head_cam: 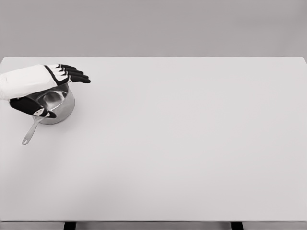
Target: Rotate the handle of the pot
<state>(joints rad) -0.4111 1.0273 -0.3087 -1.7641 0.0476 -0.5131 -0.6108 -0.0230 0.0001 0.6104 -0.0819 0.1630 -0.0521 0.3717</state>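
One hand shows in the head view, and it is the left hand (50, 79). Its white arm comes in from the left edge of the picture. The hand is over the pot (58, 106), at the far left of the worktop (182, 143).

The black fingers (76, 75) lie flat and straight, side by side, and point to the right. They reach out past the far rim of the pot. They are stretched out and hold nothing that can be seen. The thumb (26, 105) is dark and hangs lower, on the left side of the pot, close to where the handle joins it. It is hard to tell if the thumb touches the pot or not.

The pot is small, round and shiny, like silver. It stands upright on the worktop. Part of it is hidden under the hand. Its handle (31, 132) is long and thin. The handle sticks out from the pot toward the near left, and its end hangs just above the worktop.

The worktop is wide, white and smooth. It fills most of the picture. Behind it there is a plain grey wall (153, 26). Two dark legs (69, 225) peek out under the near edge of the worktop.
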